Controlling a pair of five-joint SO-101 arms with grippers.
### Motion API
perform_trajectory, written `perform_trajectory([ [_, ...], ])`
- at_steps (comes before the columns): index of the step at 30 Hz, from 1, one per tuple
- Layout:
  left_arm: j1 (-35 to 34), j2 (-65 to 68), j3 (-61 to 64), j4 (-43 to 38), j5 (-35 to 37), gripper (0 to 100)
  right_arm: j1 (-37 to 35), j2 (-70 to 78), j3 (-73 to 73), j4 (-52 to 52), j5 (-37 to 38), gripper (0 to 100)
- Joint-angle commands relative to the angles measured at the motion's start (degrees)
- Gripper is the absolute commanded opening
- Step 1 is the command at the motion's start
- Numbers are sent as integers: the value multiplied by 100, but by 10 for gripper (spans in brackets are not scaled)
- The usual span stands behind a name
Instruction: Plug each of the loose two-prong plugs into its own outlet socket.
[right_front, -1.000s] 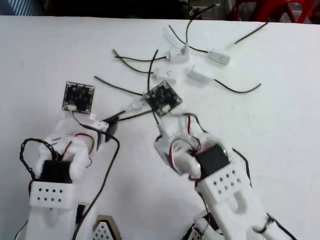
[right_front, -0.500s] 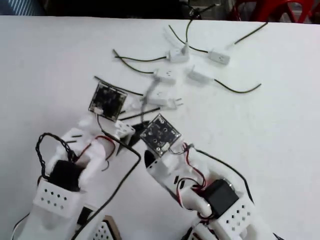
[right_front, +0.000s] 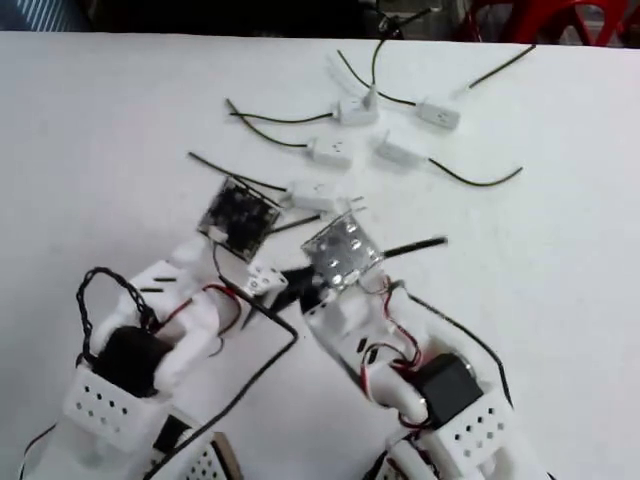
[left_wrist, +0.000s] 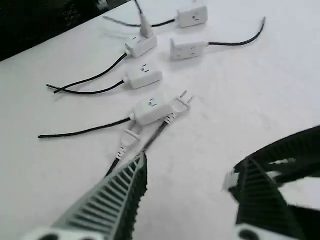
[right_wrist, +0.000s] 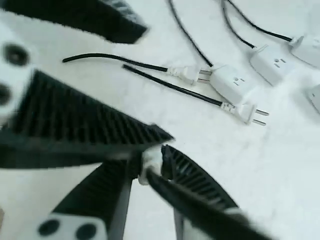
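Well, the left hand (left_wrist: 192, 162) hung wide open over the counter (left_wrist: 260, 100), while the right hand (right_wrist: 152, 160) pinched a small white piece (right_wrist: 149, 167), maybe a plug. Just beyond lay a loose plug (left_wrist: 180, 102) beside a socket (left_wrist: 150, 110), prongs pointing away. Approach stage, I judged. The next move called for gripping a socket with the left hand, for the plug in the right.

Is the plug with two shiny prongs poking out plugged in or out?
Out. The plug lies on the table beside a socket, both prongs bare and in no slot.
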Motion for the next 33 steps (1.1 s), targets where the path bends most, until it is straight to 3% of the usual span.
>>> perform_trajectory([
  [1,-866,4,-114,-703,-237,295,549,-66,-26,-312,-308,16],
  [7,-1314,1349,-193,-1591,-712,295,1270,-57,580,-1367,-826,16],
  [13,-1560,3213,-1055,-2163,-1521,295,1965,-57,1398,-2466,-1090,16],
  [25,-1710,7002,-4088,-2233,-3402,290,2132,-66,1679,-2589,-1231,16],
  [33,-1710,8752,-5969,-2233,-3552,291,2132,-66,1741,-2589,-1231,17],
])
